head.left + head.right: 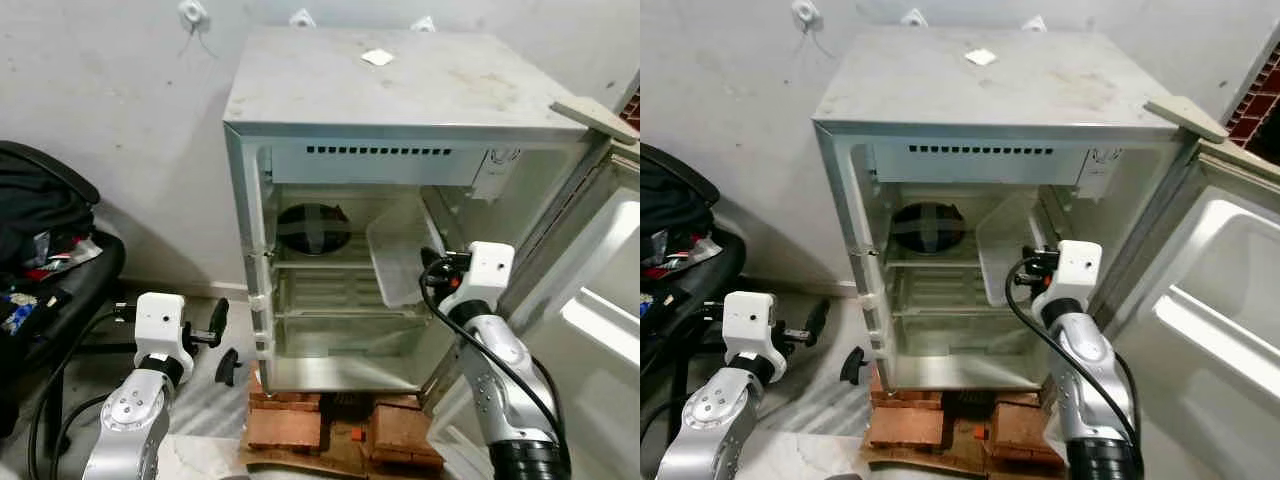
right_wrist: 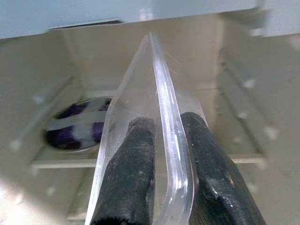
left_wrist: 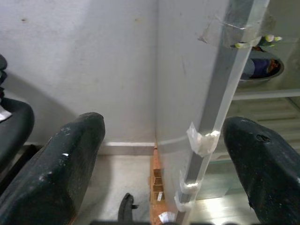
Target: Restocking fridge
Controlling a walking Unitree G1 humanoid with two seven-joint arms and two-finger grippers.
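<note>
A small white fridge [image 1: 400,90] stands open, its door [image 1: 600,320] swung out to the right. Inside, a dark round dish [image 1: 313,228] with a pale cross pattern rests on the upper shelf. My right gripper [image 2: 166,121] is shut on the edge of a clear plastic container, which is held tilted on its side at the right of the fridge interior. Low down outside the fridge's left wall, my left gripper [image 1: 223,342] is open and holds nothing; its fingers [image 3: 70,164] face the cabinet's front left edge.
The fridge rests on red bricks [image 1: 290,420]. A black chair [image 1: 60,290] piled with a bag and clutter stands at the left against the wall. A wooden offcut [image 1: 595,118] lies on the fridge's top right corner. Clear shelves [image 1: 330,310] sit lower inside.
</note>
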